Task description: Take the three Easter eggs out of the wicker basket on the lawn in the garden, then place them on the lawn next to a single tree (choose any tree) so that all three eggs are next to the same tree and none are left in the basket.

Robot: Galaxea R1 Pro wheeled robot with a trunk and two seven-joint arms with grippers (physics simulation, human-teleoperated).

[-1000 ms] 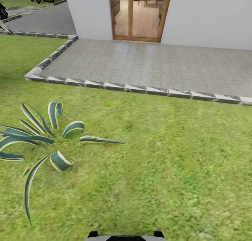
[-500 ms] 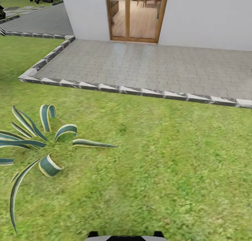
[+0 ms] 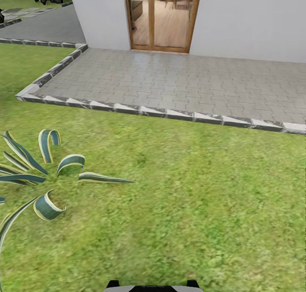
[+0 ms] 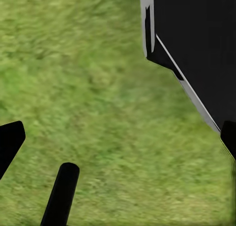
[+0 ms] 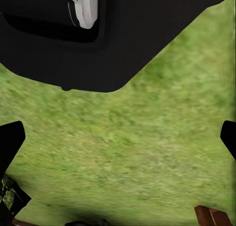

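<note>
A: Ground ahead, head view?
B: Mottled lawn (image 3: pixel 191 207). A striped spiky plant (image 3: pixel 38 177) at left; beyond it a grey paved patio (image 3: pixel 170 84) with a stone kerb, then a white house wall (image 3: pixel 250 20) and a wood-framed glass door (image 3: pixel 161 18).

A: Grippers?
B: Left gripper (image 4: pixel 118 142) and right gripper (image 5: pixel 118 137) both hang over grass, fingertips at the frame edges, jaws spread wide, nothing between them.

A: Eggs, basket?
B: Neither is to be seen.

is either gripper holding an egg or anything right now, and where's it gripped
Nothing is held. In each wrist view the jaws stand wide apart, the left gripper and the right gripper with only lawn between their tips.
</note>
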